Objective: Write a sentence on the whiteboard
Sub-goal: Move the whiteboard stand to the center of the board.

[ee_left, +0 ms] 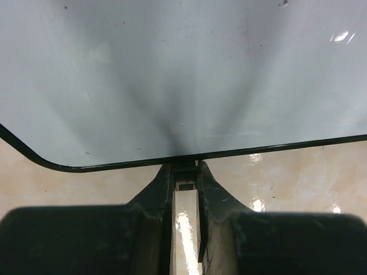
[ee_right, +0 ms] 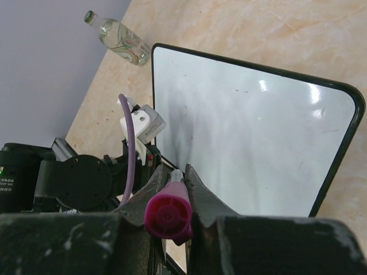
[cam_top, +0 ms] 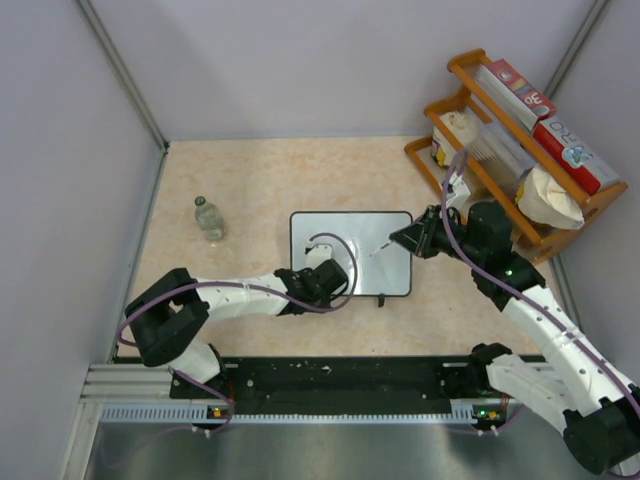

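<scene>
Risk: whiteboard (ee_left: 172, 74) pinched at frame by left gripper (ee_left: 185, 170); thin hold, board could be pushed askew under pen pressure; magenta marker (ee_right: 168, 215) clamped by right gripper (ee_right: 179, 172), could be twisted off-line.

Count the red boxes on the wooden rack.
2. The first red box lies at the wooden rack's far end; the second red box lies beside it, further right. Other things on the rack could hide more.
</scene>
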`<state>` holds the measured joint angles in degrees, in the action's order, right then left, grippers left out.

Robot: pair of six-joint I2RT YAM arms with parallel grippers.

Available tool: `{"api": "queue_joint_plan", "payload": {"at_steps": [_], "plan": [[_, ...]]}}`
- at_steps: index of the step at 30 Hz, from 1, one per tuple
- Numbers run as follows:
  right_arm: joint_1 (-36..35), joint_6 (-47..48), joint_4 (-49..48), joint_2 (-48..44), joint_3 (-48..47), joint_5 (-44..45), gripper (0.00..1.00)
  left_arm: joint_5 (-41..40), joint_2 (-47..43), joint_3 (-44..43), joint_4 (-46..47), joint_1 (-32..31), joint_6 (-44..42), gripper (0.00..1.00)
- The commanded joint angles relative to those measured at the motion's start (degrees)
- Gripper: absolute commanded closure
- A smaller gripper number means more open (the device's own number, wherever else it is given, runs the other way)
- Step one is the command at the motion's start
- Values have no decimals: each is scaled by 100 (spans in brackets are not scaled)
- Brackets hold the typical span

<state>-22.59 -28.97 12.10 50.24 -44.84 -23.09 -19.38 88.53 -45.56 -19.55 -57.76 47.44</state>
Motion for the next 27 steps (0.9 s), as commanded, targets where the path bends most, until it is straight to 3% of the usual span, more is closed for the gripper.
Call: {"api": "queue_joint_plan", "payload": {"at_steps": [1, 6, 17, 19, 23, 27], "plan": [[53, 23, -138, -155, 19, 15, 100, 549, 199, -137, -523, -288, 441, 87], [53, 41, -76, -234, 54, 94, 100, 575, 322, -251, -409, -526, 433, 65], [62, 67, 29, -304, 37, 200, 100, 523, 279, -164, -391, -728, 441, 64], [53, 67, 56, -321, 37, 209, 100, 435, -27, -102, -470, -781, 415, 56], [62, 58, 73, -401, 28, 217, 100, -162, -731, -32, -900, -948, 424, 32], [53, 58, 170, -550, 37, 279, 100, -487, -1626, 65, -1244, -939, 257, 23]]}}
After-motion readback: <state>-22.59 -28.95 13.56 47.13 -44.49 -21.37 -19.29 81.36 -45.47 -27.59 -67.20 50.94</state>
